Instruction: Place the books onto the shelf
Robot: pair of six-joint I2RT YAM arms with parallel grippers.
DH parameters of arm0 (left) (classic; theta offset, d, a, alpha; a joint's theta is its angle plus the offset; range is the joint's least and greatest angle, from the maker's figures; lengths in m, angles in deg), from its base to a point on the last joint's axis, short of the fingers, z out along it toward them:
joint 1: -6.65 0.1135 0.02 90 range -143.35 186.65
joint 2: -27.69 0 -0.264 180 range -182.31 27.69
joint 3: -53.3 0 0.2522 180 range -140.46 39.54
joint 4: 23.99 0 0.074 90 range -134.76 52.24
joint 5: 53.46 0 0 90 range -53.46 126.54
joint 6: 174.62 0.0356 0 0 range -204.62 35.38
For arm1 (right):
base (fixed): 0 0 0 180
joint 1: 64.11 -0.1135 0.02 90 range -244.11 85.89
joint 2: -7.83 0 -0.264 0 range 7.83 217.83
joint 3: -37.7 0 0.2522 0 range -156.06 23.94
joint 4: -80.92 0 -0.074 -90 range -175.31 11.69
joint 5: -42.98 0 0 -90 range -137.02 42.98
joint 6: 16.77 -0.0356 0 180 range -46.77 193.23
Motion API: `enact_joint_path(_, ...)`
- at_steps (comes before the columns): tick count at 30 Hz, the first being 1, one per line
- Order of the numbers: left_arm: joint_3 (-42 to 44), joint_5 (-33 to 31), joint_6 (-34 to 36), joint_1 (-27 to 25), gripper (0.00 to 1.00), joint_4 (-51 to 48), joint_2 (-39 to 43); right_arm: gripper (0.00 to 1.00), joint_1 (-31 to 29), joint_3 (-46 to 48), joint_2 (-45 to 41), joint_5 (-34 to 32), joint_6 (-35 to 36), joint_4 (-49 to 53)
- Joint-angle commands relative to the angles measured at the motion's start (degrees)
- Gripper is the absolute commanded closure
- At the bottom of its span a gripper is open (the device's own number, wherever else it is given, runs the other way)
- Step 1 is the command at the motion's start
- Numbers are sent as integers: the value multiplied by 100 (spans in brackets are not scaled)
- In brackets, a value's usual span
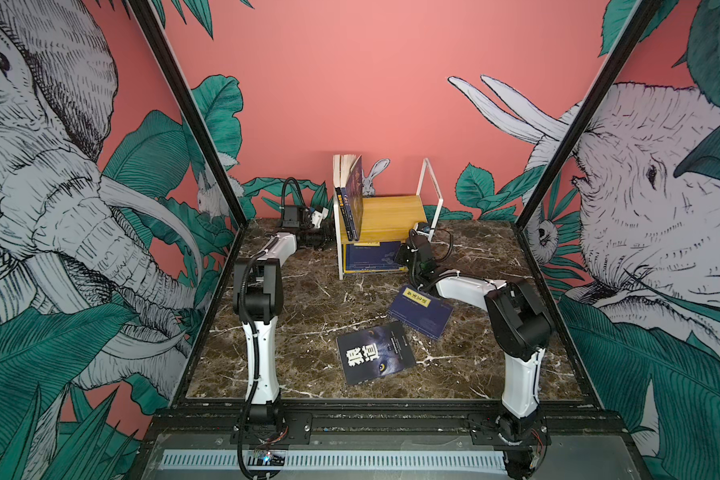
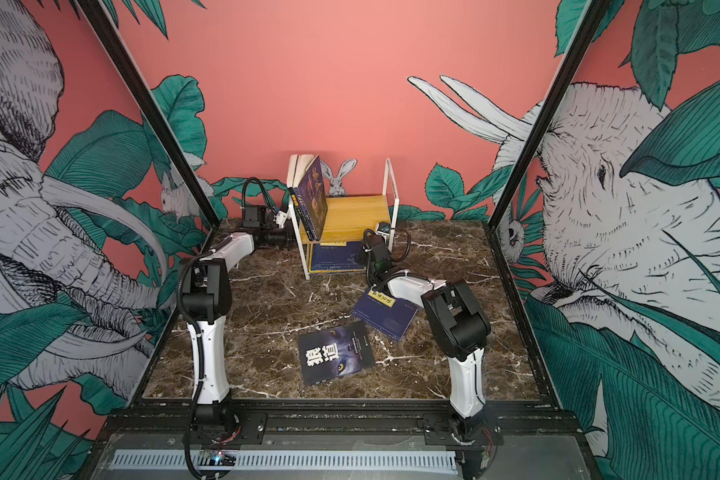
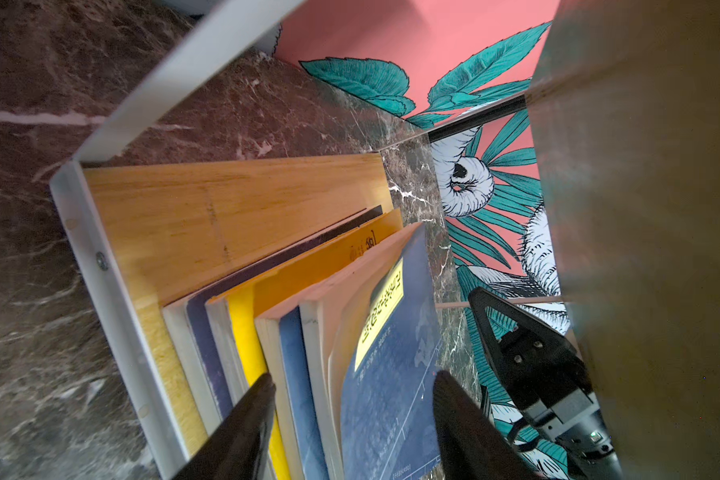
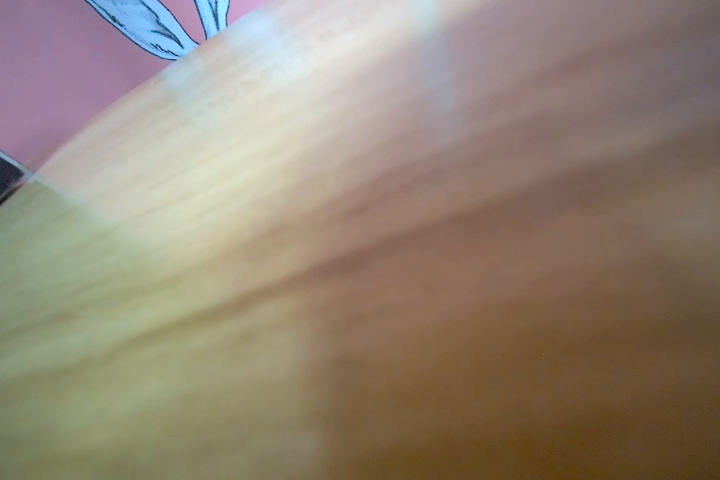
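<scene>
Shelf lower tier stacked with books, left tool open at their edges, right tool closed

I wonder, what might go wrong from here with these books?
The left pincer stands open astride the lower stack; the top navy book, its cover curling, may snag when the pincer backs out. The leaning books on the upper board could topple if the shelf is bumped.
</scene>
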Motion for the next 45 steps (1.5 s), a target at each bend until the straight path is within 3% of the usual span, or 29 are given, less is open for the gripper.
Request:
enact_joint_path(1, 112, 95, 26, -35, 41, -74, 70, 100, 19, 200, 151, 44, -311, 302)
enact_joint_path(8, 165, 72, -52, -32, 45, -31, 70, 100, -96, 819, -198, -1098, -861, 311)
enact_joint_path(15, 161, 100, -109, -34, 45, 21, 70, 100, -97, 407, 175, -340, -769, 402)
enact_joint_path(28, 182, 117, -167, -45, 46, 66, 70, 100, -106, 163, 400, 410, -788, 249)
enact_joint_path(38, 196, 93, -233, -52, 46, 113, 70, 100, -185, 344, 167, 515, -697, 189)
enact_joint_path(45, 256, 47, -158, -26, 45, 46, 267, 100, -194, 1003, -813, 149, -388, 196)
